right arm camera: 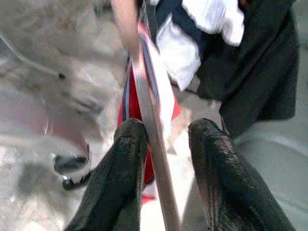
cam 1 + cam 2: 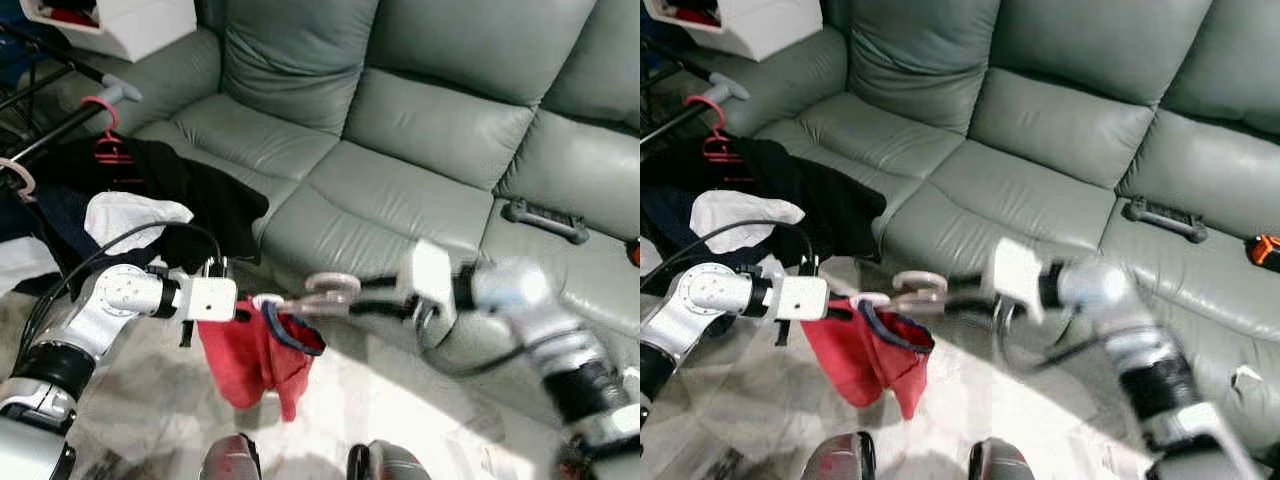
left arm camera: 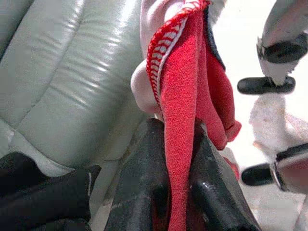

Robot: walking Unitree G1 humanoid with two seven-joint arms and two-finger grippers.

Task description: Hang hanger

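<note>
A red garment [image 2: 255,360] with a dark blue neck trim hangs from my left gripper, with one end of a pale pink hanger [image 2: 330,288] in its neck, held in the air in front of the sofa. My left gripper [image 2: 245,305] is shut on the red cloth at the hanger's end; in the left wrist view the cloth [image 3: 180,110] is pinched between both black fingers [image 3: 139,183]. My right gripper [image 2: 322,303] reaches in from the right, blurred. In the right wrist view its fingers [image 1: 120,163] stand apart with the hanger's thin bar [image 1: 151,134] running between them.
A grey-green leather sofa [image 2: 400,170] spans the back. At the left, a clothes rack [image 2: 60,125] carries a pink-red hanger [image 2: 105,135], with black [image 2: 200,195] and white [image 2: 130,215] garments below it. A black object [image 2: 545,220] lies on the sofa seat. My feet [image 2: 235,460] stand on pale floor.
</note>
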